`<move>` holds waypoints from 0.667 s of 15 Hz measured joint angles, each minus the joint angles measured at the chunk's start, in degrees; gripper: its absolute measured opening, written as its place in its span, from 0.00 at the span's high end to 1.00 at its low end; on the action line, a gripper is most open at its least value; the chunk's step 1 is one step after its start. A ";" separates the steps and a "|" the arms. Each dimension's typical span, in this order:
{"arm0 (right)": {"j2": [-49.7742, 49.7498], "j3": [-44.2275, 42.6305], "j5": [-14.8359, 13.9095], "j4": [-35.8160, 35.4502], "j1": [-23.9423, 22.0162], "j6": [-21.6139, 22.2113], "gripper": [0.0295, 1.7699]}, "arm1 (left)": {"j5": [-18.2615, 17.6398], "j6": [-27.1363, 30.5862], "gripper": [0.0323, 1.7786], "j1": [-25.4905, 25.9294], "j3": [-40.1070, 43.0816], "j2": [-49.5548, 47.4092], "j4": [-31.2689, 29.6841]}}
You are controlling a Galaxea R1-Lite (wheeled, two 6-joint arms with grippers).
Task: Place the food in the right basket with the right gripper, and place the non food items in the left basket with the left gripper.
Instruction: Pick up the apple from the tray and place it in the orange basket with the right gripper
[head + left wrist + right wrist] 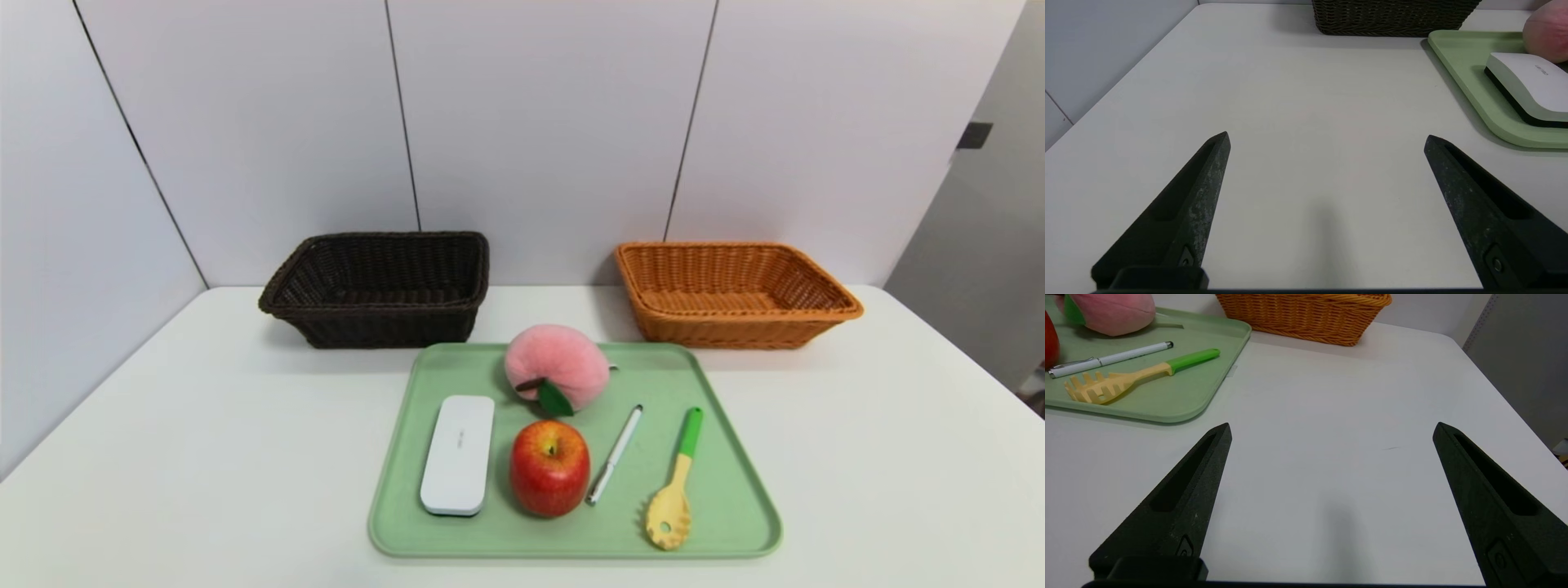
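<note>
A green tray at the table's middle holds a pink peach, a red apple, a white case, a white pen and a yellow pasta spoon with a green handle. Behind it stand the dark brown left basket and the orange right basket, both with nothing in them. My left gripper hangs open over bare table left of the tray. My right gripper hangs open over bare table right of the tray. Neither shows in the head view.
The white table ends at grey wall panels behind the baskets and on the left. Its right edge drops off beside a dark gap. Bare table lies on both sides of the tray.
</note>
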 joint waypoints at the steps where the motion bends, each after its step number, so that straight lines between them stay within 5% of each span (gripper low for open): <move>1: 0.00 0.00 -0.02 0.00 0.00 0.00 0.04 | 0.00 0.02 0.05 0.00 0.00 0.00 0.00; 10: 0.00 -0.16 -0.91 -0.15 0.00 2.79 0.04 | -0.17 0.57 0.05 0.00 -0.40 0.00 -1.04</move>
